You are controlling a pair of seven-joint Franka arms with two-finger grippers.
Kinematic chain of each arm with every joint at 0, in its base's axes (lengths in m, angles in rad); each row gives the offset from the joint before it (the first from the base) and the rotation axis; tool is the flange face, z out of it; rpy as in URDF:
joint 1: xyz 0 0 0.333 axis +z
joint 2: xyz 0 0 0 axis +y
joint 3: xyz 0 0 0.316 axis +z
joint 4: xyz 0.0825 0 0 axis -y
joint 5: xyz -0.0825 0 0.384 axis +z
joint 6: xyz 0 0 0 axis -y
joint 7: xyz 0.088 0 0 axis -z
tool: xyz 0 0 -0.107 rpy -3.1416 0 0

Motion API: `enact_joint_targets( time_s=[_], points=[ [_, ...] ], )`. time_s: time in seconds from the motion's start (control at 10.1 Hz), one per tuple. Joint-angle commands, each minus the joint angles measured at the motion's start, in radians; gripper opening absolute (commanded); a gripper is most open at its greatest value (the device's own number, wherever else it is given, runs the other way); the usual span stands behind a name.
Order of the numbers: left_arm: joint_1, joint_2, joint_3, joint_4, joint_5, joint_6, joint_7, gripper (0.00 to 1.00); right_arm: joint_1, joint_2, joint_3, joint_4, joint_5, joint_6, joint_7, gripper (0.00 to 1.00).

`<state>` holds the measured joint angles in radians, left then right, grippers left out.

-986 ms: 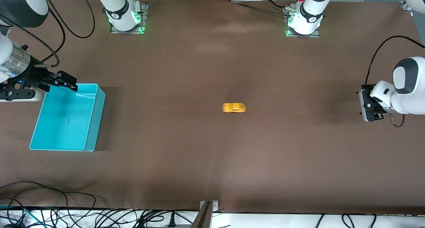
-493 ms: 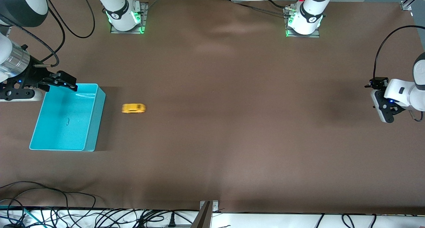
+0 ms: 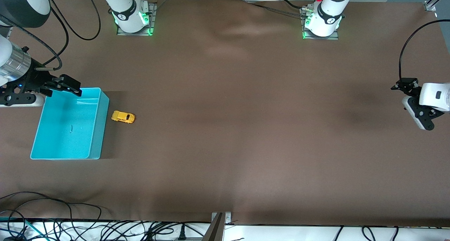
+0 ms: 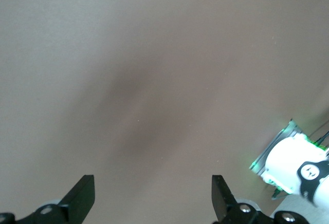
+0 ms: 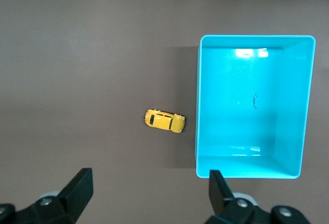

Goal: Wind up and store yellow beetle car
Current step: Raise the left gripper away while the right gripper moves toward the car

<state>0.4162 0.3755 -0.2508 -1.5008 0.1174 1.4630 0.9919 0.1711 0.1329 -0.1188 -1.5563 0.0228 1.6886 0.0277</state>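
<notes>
The yellow beetle car (image 3: pixel 123 117) sits on the brown desk (image 3: pixel 246 128) just beside the turquoise bin (image 3: pixel 89 157), close to its wall but, as the right wrist view shows it, a thin gap apart. It rests on its wheels, turned at a slight angle to the bin's side. The bin holds nothing but a small dark speck on its floor.

The right claw (image 3: pixel 65 86) hangs over the bin's corner nearest the robot bases, jaws spread wide and empty; the car lies a little way off from it, just past the bin's wall toward the left arm's end of the desk. The left claw (image 3: pixel 416 105) is up over the bare desk at the left arm's end, also wide open and empty, well apart from car and bin; that arm is rising.

Judging by this, the winding part looks finished and storing is the step in hand. The next move falls to the right claw: shift over the car, line the jaws across its narrow body, descend, close, then lift it over the wall and release it inside the bin.
</notes>
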Motion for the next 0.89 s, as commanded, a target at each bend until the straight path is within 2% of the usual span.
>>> enact_joint_targets(
  time_s=[0.0,0.3,0.69,0.79],
  points=[
    [0.001,-0.013,-0.045,0.092,-0.015,-0.07,-0.172,1.0,0.001,-0.012,0.005,0.007,0.028,0.003,0.006,1.0],
    [0.001,-0.076,-0.105,0.094,-0.048,-0.073,-0.43,1.0,0.002,-0.006,0.005,0.009,0.013,0.029,0.003,1.0],
    [-0.001,-0.154,-0.151,0.094,-0.14,-0.095,-0.815,1.0,0.004,-0.004,0.005,0.009,0.014,0.051,0.002,1.0],
    [-0.058,-0.187,-0.142,0.077,-0.136,-0.095,-0.872,1.0,0.004,-0.004,0.005,0.009,0.017,0.042,0.001,1.0]
  ],
)
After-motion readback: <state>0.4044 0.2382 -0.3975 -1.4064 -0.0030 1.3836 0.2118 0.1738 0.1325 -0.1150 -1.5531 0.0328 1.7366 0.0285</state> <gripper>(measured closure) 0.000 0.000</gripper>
